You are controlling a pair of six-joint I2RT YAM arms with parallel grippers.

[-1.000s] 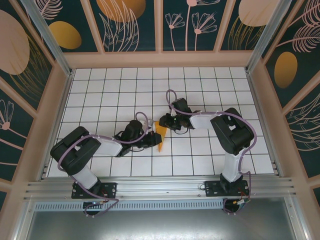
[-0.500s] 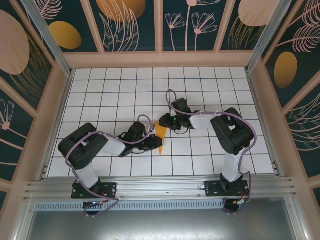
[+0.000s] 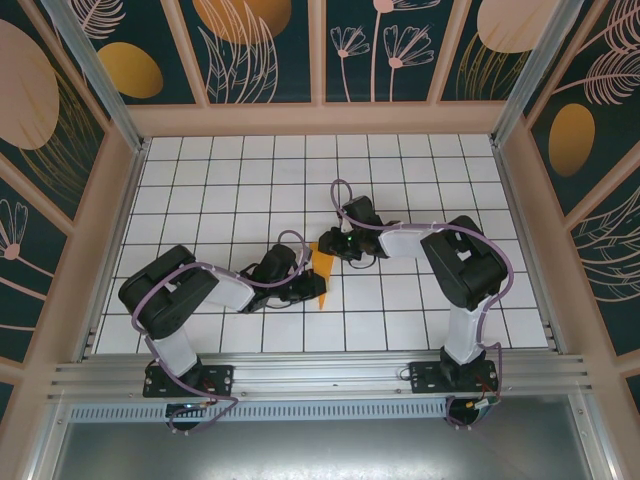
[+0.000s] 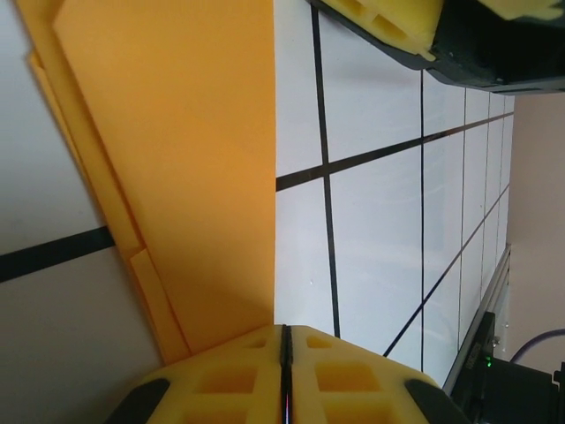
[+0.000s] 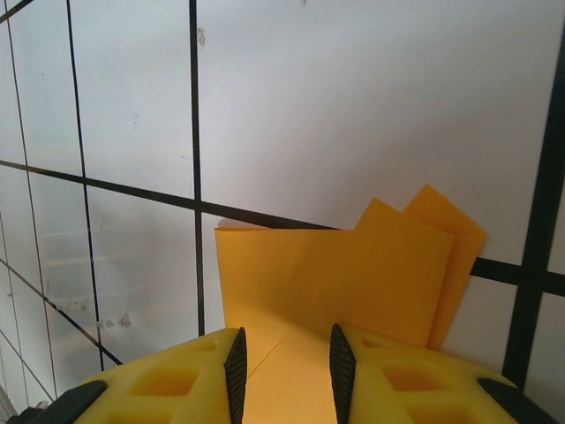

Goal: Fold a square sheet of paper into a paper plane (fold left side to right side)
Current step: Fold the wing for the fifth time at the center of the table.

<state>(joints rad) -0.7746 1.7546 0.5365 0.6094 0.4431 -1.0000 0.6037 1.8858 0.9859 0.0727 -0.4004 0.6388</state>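
The orange paper (image 3: 324, 270) lies folded into a narrow layered strip on the tiled table near the middle. My left gripper (image 3: 311, 290) is shut, its yellow fingertips together over the strip's near end. In the left wrist view the paper (image 4: 194, 159) runs from the top down under the left gripper (image 4: 284, 340), with nothing seen between the pads. My right gripper (image 3: 329, 245) is at the far end, open. In the right wrist view its fingers straddle the paper (image 5: 335, 274), which lies flat below the right gripper (image 5: 284, 367) with stepped layers showing.
The white grid table (image 3: 420, 190) is ringed by a low wooden frame and patterned walls. The right gripper's yellow fingers (image 4: 397, 22) show in the left wrist view. The metal rail (image 3: 320, 375) runs along the near edge.
The left arm has come down, bringing its shut gripper onto the paper's near end. The raised flap has gone down flat. The right arm has stayed put.
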